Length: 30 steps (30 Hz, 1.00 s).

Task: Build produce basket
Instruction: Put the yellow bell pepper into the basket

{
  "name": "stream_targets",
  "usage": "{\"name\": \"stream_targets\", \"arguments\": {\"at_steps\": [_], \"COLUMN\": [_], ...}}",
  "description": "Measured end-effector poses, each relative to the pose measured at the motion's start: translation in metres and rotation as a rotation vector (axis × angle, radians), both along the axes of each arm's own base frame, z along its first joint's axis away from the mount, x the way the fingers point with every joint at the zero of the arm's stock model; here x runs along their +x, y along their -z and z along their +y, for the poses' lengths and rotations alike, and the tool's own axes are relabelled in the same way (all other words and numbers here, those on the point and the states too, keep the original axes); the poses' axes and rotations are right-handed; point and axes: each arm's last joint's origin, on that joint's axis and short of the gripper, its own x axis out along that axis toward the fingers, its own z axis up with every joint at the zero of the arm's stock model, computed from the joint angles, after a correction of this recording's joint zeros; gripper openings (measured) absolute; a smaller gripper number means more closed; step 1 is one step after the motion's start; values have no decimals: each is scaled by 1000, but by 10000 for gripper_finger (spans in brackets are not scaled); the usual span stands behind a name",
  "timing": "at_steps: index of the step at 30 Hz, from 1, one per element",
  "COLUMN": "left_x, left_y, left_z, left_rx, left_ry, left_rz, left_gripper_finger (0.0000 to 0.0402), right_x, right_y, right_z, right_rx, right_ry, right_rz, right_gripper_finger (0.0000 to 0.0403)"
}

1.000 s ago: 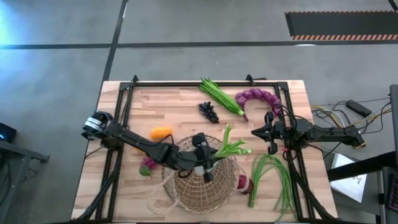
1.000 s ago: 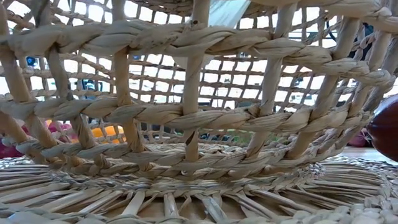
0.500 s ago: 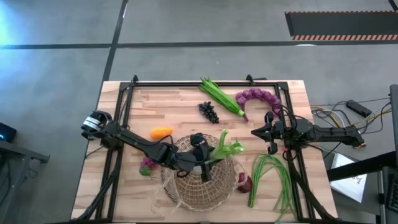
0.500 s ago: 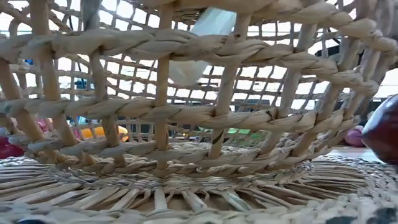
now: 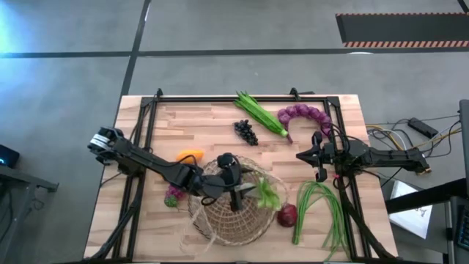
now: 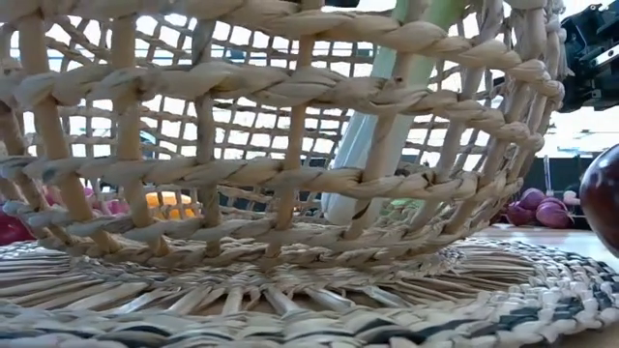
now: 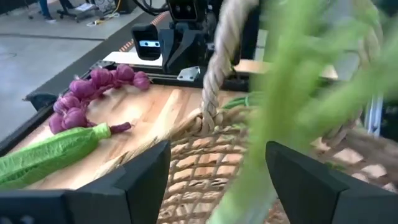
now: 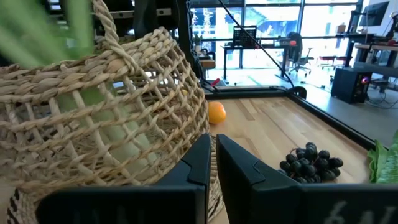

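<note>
The left tool [image 5: 236,192] hangs over the basket [image 5: 220,227] near the counter's [image 5: 205,128] front edge, fingers spread either side of the leek [image 5: 265,192], which leans inside the basket with its leaves over the rim. The right tool [image 5: 316,157] waits by the green beans [image 5: 322,209], fingers pressed together, holding nothing.

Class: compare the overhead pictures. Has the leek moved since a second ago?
Yes. The leek has dropped into the basket; its green top, earlier spread toward the green beans, now sits inside the rim.
</note>
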Motion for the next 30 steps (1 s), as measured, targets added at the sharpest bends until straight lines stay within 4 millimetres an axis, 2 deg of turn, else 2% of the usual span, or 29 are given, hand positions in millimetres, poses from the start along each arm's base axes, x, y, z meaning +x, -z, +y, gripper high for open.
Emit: {"name": "stream_targets", "arguments": {"at_steps": [5,10,18,24,30], "left_x": [-5,-18,-57,-104,-143], "left_y": [-13,-34,-69,-81,-65], "left_z": [1,2,7,21,30], "left_rx": [-51,-98,-181,-376,-482], "left_ry": [19,74,118,15,-208], "left_rz": [-40,-98,-131,34,343], "left_gripper_finger": [248,248,248,248,248], "right_x": [0,0,0,0,0], "right_y": [0,0,0,0,0], "right_z": [0,0,0,0,0], "right_rx": [0,0,0,0,2], "right_ry": [0,0,0,0,0], "right_rz": [0,0,0,0,0], "right_gripper_finger": [18,18,18,18,18]}}
